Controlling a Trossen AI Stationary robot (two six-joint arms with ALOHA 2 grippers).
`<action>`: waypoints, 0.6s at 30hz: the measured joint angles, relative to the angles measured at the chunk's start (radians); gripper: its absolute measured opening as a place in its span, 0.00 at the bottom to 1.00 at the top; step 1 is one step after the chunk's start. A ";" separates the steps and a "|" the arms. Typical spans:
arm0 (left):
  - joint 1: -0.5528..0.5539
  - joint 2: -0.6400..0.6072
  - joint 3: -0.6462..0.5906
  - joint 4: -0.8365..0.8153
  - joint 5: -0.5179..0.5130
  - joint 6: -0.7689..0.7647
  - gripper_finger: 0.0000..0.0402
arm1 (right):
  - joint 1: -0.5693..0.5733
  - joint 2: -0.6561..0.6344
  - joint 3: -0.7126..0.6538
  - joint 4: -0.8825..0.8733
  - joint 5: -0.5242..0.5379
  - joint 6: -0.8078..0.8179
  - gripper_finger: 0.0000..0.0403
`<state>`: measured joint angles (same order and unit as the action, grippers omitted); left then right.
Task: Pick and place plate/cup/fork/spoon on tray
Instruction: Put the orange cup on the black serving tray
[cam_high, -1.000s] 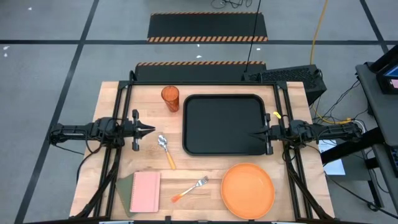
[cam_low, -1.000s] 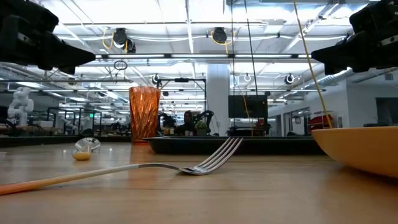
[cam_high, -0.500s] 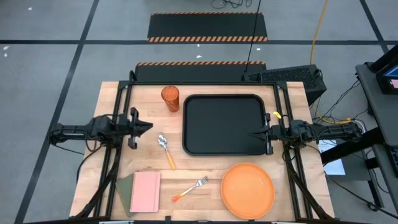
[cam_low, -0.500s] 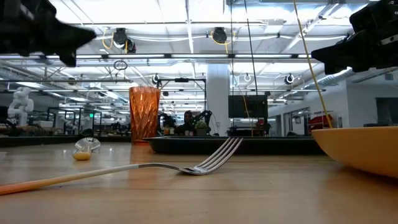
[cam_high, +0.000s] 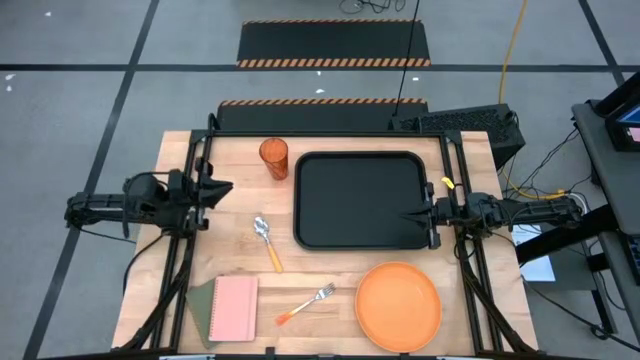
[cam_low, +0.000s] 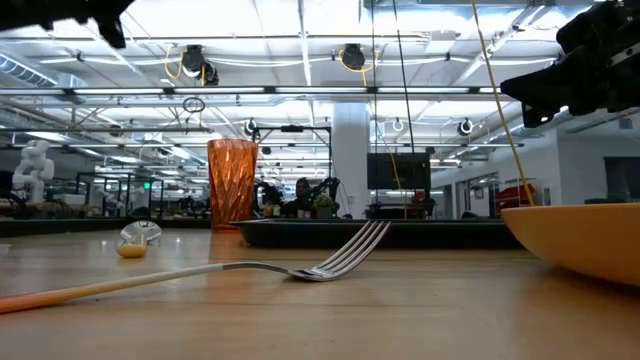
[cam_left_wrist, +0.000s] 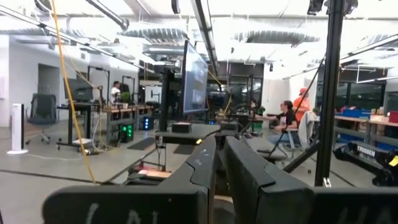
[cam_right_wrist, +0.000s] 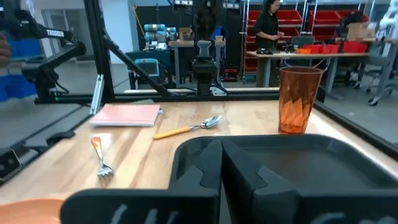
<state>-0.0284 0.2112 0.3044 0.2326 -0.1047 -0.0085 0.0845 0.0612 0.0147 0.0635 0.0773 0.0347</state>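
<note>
The black tray (cam_high: 360, 200) lies at the table's middle right. The orange cup (cam_high: 274, 158) stands upright beside the tray's far left corner. The spoon (cam_high: 266, 240) lies left of the tray. The fork (cam_high: 306, 304) lies near the front edge, and the orange plate (cam_high: 398, 306) sits to its right. My left gripper (cam_high: 225, 187) hangs shut and raised above the table's left side, left of the spoon and cup, holding nothing. My right gripper (cam_high: 405, 213) is shut over the tray's right rim and holds nothing.
A pink notebook (cam_high: 234, 308) lies on a green cloth (cam_high: 198, 298) at the front left. Black frame rails (cam_high: 190, 250) run along both sides of the table. Bare wood shows between the spoon, the fork and the tray.
My left gripper has risen, tipped its fingers upward and drawn back toward the table's left edge; in the low view it has climbed almost out of the top. It stays shut. Nothing on the table has moved.
</note>
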 joint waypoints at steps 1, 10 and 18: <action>0.000 0.032 0.028 -0.002 0.000 0.000 0.10 | 0.000 0.000 0.000 0.000 0.000 0.013 0.00; 0.000 0.342 0.332 -0.136 0.001 0.006 0.10 | 0.000 0.000 0.000 0.017 0.000 0.107 0.00; -0.001 0.568 0.552 -0.262 0.067 0.045 0.10 | 0.000 0.000 0.000 0.031 0.104 0.164 0.00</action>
<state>-0.0292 0.7788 0.8562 -0.0292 -0.0380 0.0362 0.0849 0.0612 0.0149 0.0940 0.1818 0.1984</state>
